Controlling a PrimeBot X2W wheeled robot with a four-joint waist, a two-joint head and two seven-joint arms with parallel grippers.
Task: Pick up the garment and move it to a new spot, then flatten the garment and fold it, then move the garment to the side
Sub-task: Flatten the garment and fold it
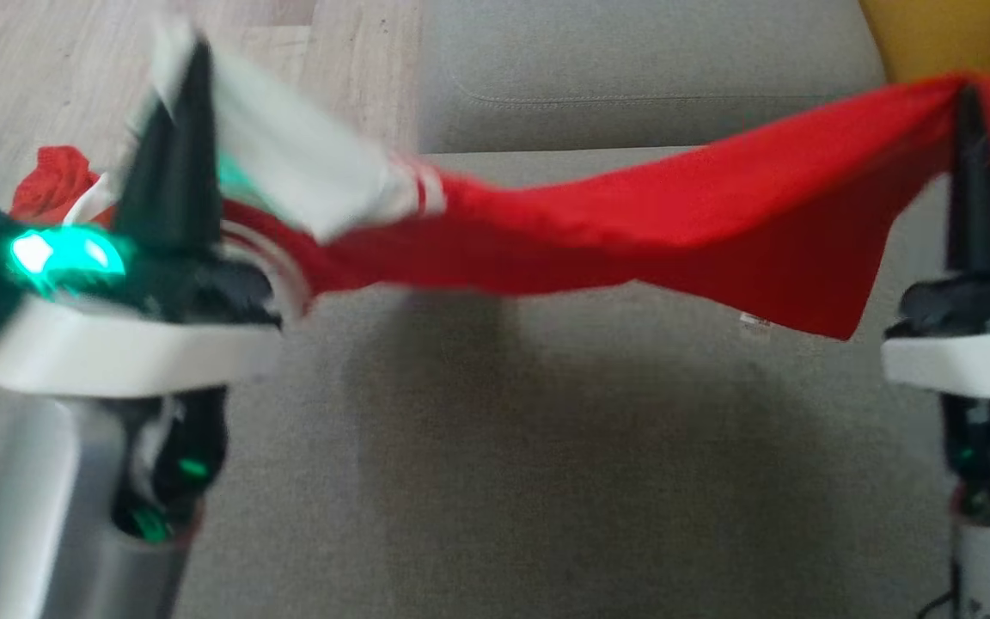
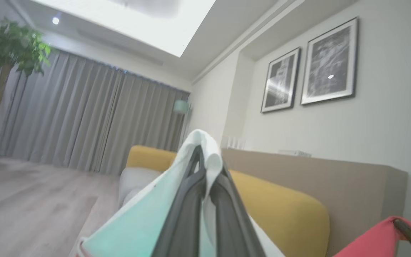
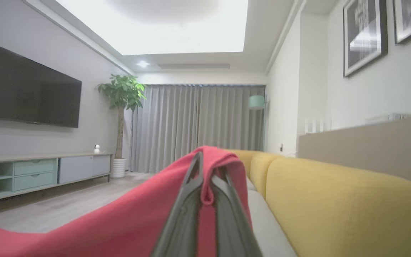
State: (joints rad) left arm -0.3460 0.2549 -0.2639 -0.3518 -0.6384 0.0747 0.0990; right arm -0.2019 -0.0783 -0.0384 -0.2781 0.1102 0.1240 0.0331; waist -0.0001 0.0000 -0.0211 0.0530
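**Red garment strung between two grippers over grey sofa**

The red garment (image 1: 598, 223) hangs in the air above the grey sofa seat (image 1: 546, 464), held at both ends and sagging a little in the middle. The left gripper (image 1: 192, 69), fingers pointing up, is clamped tight on the garment's white-and-mint end, with pale cloth folded over its tips. The right gripper (image 1: 969, 99) is pinched closed on a red corner at the opposite end. A small white tag (image 1: 755, 321) dangles at the lower hem. A yellow backrest (image 3: 334, 200) runs alongside, and wooden floor (image 1: 31, 77) lies to the left.
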